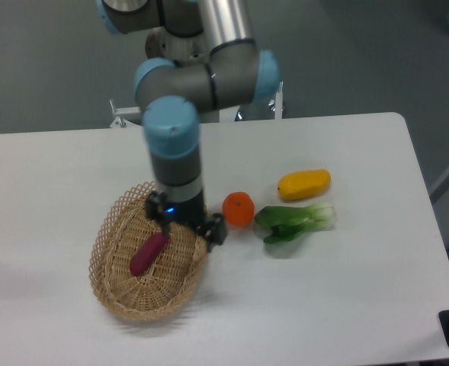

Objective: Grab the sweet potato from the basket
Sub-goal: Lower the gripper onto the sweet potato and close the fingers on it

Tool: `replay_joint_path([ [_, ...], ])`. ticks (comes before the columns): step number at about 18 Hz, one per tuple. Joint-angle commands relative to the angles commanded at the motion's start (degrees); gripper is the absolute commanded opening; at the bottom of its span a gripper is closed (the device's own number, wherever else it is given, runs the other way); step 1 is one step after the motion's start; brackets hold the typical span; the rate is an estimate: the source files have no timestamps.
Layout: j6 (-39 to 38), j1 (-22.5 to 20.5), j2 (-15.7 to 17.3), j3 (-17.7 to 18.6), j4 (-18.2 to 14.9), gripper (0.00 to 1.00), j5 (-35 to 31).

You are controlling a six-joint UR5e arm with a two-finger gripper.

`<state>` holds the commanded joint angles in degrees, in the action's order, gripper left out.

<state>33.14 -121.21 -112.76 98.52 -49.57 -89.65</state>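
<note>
While it hangs over the basket (pixel 125 293), the claw (pixel 189 226) gapes wide, holding nothing.

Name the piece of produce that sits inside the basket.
The sweet potato, a slim magenta-purple tuber, is the only one lying in the basket. The orange, yellow fruit and leafy green rest on the table.

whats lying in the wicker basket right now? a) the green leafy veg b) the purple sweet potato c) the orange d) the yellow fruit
b: the sweet potato lies inside the basket, while the orange, the yellow fruit and the leafy green all sit on the table to the basket's right; the gripper hangs over the basket's right side.
</note>
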Motion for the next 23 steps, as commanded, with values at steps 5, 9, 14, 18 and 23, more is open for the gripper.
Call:
replay_joint_path([
  [5, 0.4, 1.7, -2.4, 1.0, 1.2, 1.00, 0.0],
  [9, 1.0, 2.4, -3.4, 1.2, 1.3, 1.00, -0.2],
  [14, 3.0, 2.6, -3.9, 2.3, 1.7, 1.00, -0.3],
  [18, 4.6, 3.0, -4.4, 2.7, 1.9, 1.00, -1.1],
  [23, 4.8, 3.3, -4.8, 2.8, 3.2, 0.77, -2.9],
])
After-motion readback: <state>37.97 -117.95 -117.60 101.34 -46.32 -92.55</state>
